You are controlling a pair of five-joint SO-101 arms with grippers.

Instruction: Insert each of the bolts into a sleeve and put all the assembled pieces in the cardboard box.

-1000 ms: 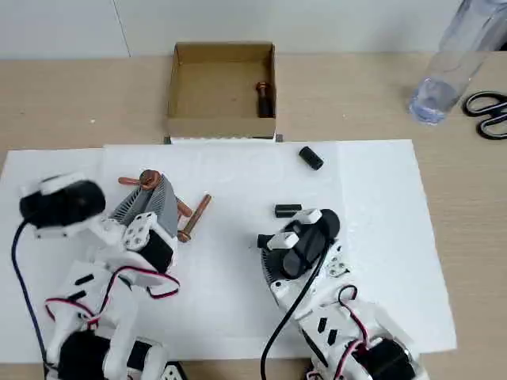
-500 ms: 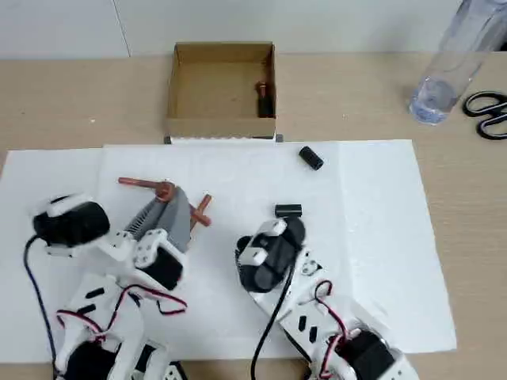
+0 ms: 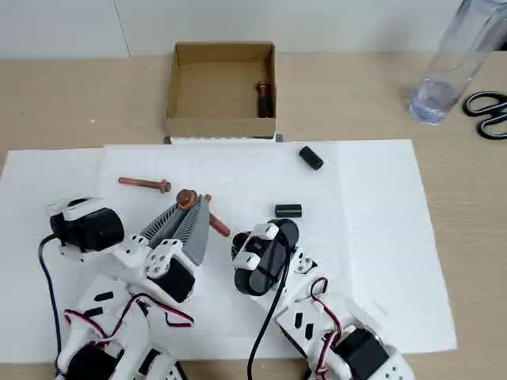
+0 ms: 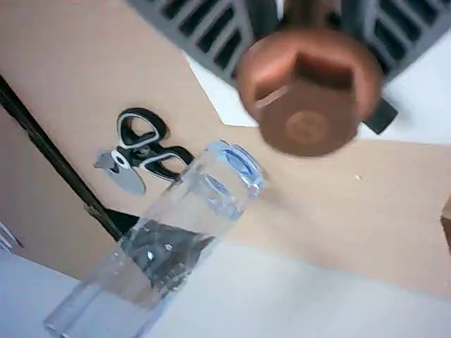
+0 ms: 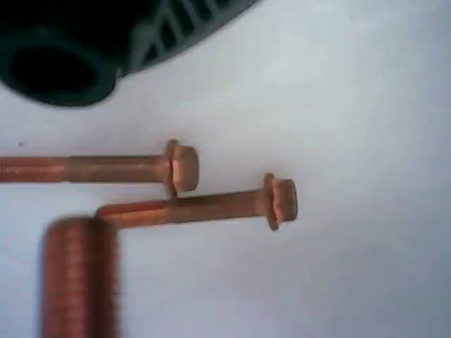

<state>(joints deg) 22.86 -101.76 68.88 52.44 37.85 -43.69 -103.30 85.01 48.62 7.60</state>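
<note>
Cardboard box: we see it standing open on the bare table, just past the far edge of the white sheet.
Inside the box: one assembled piece, a copper bolt pushed into a black sleeve, lies against the wall on the scissors' side.
Left gripper: its grey ribbed fingers are clamped on a held bolt. We see the flanged head turned upward, and in the left wrist view it sits right between the fingers.
Right gripper: as far as we can judge, it is closed around a held sleeve, whose hollow end faces the bolts.
Loose bolt: flat on the sheet, to the left of the left gripper and not touching it.
Second loose bolt: on the sheet partly hidden by the left gripper.
Threaded shaft: close to the right wrist camera; we cannot tell which bolt it belongs to.
Loose sleeves: one sleeve lies on the sheet near the right arm, and a far sleeve lies nearer the box.
Bottle: clear, on the table well to the right of the box; we cannot judge how much it holds.
Scissors: on the table just beside the bottle.
</note>
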